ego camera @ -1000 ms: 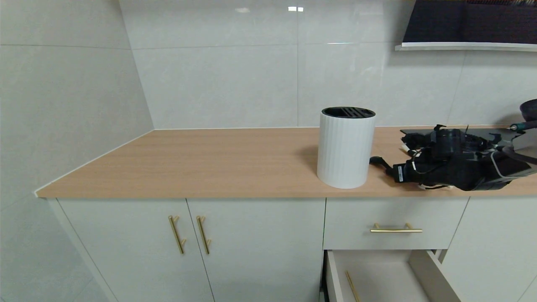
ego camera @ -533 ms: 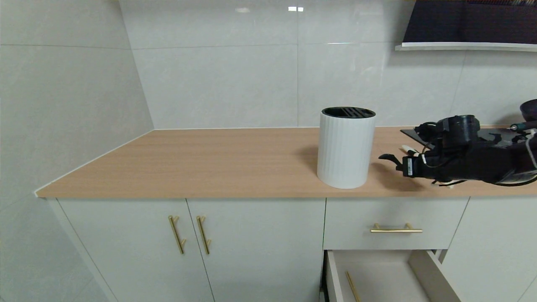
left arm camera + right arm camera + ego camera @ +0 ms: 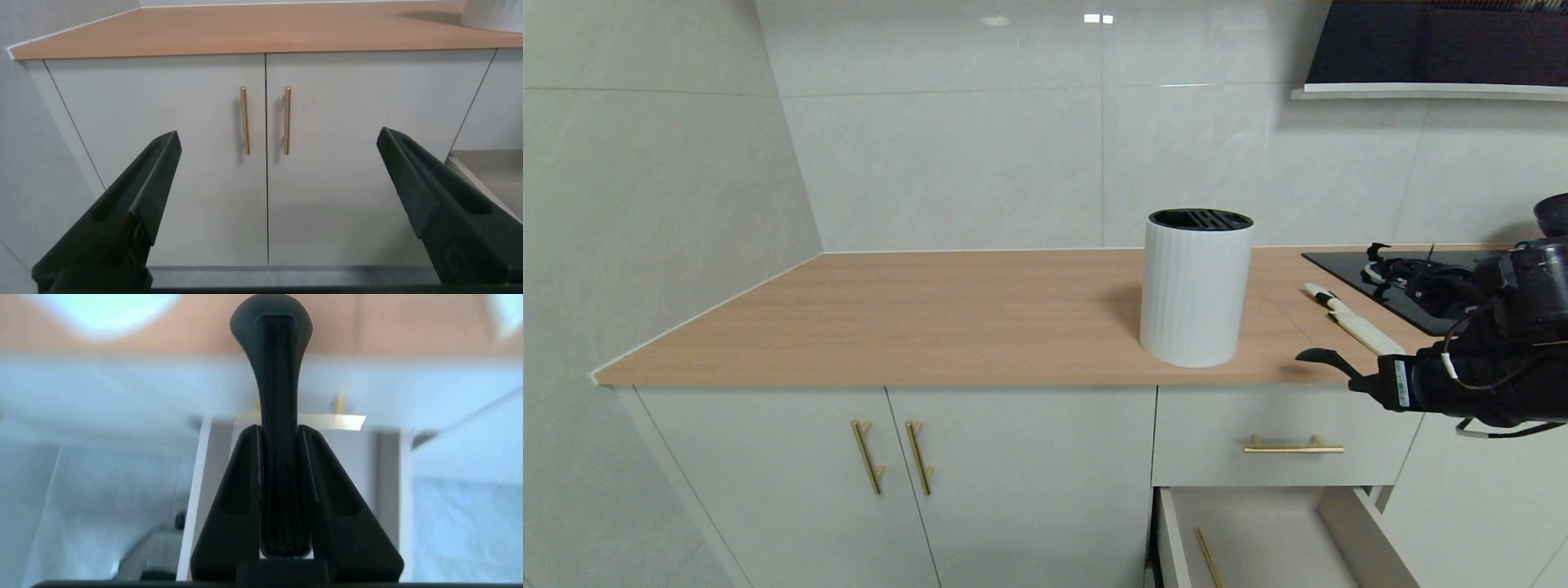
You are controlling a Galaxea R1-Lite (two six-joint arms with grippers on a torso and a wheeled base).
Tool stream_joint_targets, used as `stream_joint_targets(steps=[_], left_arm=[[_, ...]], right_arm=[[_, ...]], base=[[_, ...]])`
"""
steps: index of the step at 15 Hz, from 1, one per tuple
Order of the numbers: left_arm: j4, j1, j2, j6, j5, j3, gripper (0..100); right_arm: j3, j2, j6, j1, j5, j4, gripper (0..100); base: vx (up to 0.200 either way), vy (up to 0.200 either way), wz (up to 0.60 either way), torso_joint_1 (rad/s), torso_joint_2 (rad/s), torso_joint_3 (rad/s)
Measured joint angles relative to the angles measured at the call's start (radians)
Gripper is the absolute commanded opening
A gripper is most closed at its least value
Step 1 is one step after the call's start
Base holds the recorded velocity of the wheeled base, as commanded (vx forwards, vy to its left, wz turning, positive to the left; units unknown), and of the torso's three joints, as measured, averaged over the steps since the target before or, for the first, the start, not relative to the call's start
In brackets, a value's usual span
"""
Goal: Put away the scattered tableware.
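R arm (image 3: 1486, 376) runs off the view's edge & hides part of the stove top (image 3: 1356, 269). Open drawer (image 3: 1258, 531) is cut off at the bottom; thin gold stick (image 3: 1207, 557) in it is too small to tell. White holder (image 3: 494, 11) is cut by left wrist view's edge. Gold handle (image 3: 343, 421) is a blur.

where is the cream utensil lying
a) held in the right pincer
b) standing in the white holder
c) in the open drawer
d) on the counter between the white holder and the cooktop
d: the cream utensil lies flat on the counter, to the right of the white holder and beside the cooktop.
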Motion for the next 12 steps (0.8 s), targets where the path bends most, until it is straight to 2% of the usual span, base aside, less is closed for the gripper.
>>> stream_joint_targets(steps=[4,9,12], left_arm=[[0.000,0.000,0.000,0.000,0.000,0.000,100],[0.000,0.000,0.000,0.000,0.000,0.000,100],[0.000,0.000,0.000,0.000,0.000,0.000,100]], right_arm=[[0.100,-0.050,0.001,0.048,0.000,-0.003,0],[0.124,-0.030,0.000,0.055,-0.002,-0.004,0],[0.126,-0.017,-0.004,0.056,-0.003,-0.004,0]], base=[[0.000,0.000,0.00,0.000,0.00,0.000],[0.000,0.000,0.00,0.000,0.00,0.000],[0.000,0.000,0.00,-0.128,0.31,0.186]])
